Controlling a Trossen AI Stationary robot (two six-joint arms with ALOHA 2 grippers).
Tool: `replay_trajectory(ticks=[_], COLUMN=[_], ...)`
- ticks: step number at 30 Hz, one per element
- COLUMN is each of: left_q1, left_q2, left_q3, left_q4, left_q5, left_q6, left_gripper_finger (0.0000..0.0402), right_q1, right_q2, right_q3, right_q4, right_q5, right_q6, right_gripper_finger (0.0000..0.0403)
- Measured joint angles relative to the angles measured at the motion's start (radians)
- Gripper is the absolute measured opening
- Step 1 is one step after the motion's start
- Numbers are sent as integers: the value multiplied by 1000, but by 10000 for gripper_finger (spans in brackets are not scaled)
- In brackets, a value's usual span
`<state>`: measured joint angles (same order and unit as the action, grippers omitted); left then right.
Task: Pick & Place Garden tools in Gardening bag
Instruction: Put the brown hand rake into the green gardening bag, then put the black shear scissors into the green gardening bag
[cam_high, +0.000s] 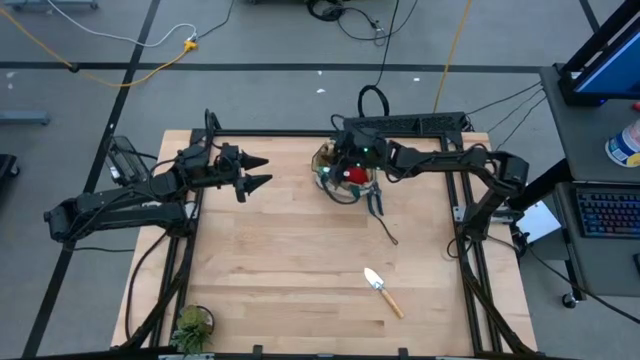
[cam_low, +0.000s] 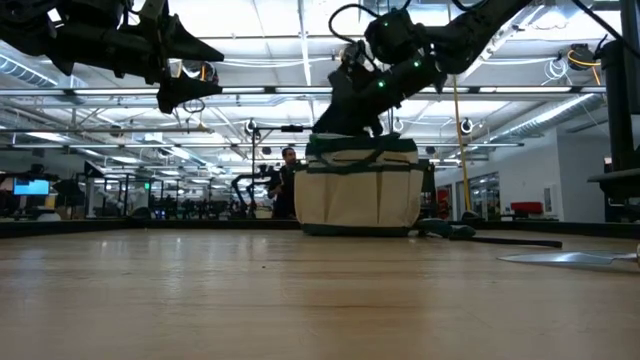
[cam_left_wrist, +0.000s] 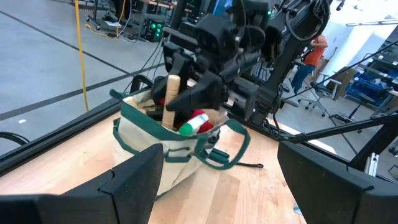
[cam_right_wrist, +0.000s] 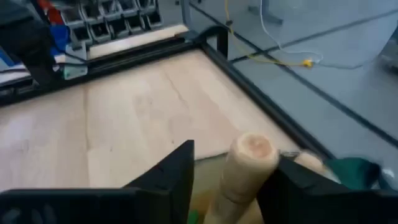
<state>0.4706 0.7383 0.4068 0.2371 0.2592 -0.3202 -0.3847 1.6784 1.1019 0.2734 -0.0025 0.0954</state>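
The tan bag with green trim (cam_high: 322, 165) (cam_low: 360, 195) (cam_left_wrist: 143, 137) stands at the table's far middle. A red-and-black item (cam_left_wrist: 199, 121) and a wooden-handled tool (cam_left_wrist: 171, 99) stick up out of it. My right gripper (cam_high: 338, 165) (cam_right_wrist: 230, 180) hovers over the bag, open, its fingers on either side of the wooden handle's free end (cam_right_wrist: 249, 158). My left gripper (cam_high: 262, 172) (cam_left_wrist: 217, 186) is open and empty, raised to the left of the bag. A silver trowel (cam_high: 383, 290) lies flat at the near right. Black shears (cam_high: 375, 200) lie beside the bag. My right gripper comes from above. One finger (cam_right_wrist: 298, 186) lies against the side of the wooden handle's free end (cam_right_wrist: 267, 165); the other finger (cam_right_wrist: 174, 180) stands a little apart from it. The tool stands nearly upright in the bag, handle up.
The shears' thin dark strap (cam_high: 390, 235) lies on the table just nearer than them. A small leafy potted plant (cam_high: 190, 325) stands at the near left corner. Bare wood lies between the bag and the near edge. Black frame rails run round the table.
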Motion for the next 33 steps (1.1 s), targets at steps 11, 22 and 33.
replay_trajectory(ticks=[11,22,33], left_q1=[0,0,0], left_q2=[0,0,0], left_q3=[0,0,0], left_q4=[0,3,3], left_q5=[0,-8,-8], left_q6=[11,13,14], left_gripper_finger=[324,324,324], right_q1=[0,0,40], right_q2=[-80,-223,-415], right_q3=[-2,-1,-1], right_q4=[9,-67,-485], right_q5=[49,81,112], right_q6=[-84,-115,-79], right_gripper_finger=[200,204,202])
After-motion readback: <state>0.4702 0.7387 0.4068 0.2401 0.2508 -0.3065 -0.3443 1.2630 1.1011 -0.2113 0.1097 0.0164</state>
